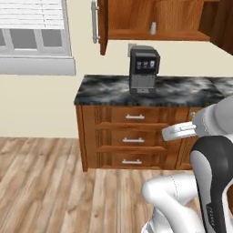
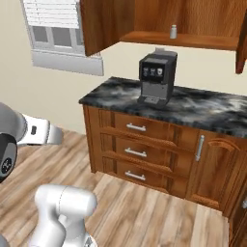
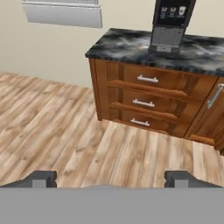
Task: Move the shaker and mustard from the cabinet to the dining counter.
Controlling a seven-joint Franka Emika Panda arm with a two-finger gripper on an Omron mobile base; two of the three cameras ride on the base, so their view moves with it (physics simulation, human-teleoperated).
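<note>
The shaker (image 1: 153,28) (image 2: 173,32), a small light-grey cylinder, stands upright on the shelf of the open cabinet (image 1: 136,35) (image 2: 202,42), high on the wall. The mustard is out of view. Below the cabinet runs a dark marbled stone counter (image 1: 104,88) (image 2: 113,94) (image 3: 118,43) over wooden drawers; I cannot tell whether it is the dining counter. My gripper (image 3: 111,179) is open with nothing between its fingertips (image 3: 43,178). It hangs low over the wooden floor, well short of the counter and far below the shelf.
A black coffee machine (image 1: 144,68) (image 2: 157,77) (image 3: 168,24) stands on the counter under the shaker. The cabinet's left door (image 1: 103,27) hangs open with its bar handle outward. A window (image 1: 32,32) is on the left wall. Wooden floor (image 3: 65,127) lies before the drawers (image 1: 133,140).
</note>
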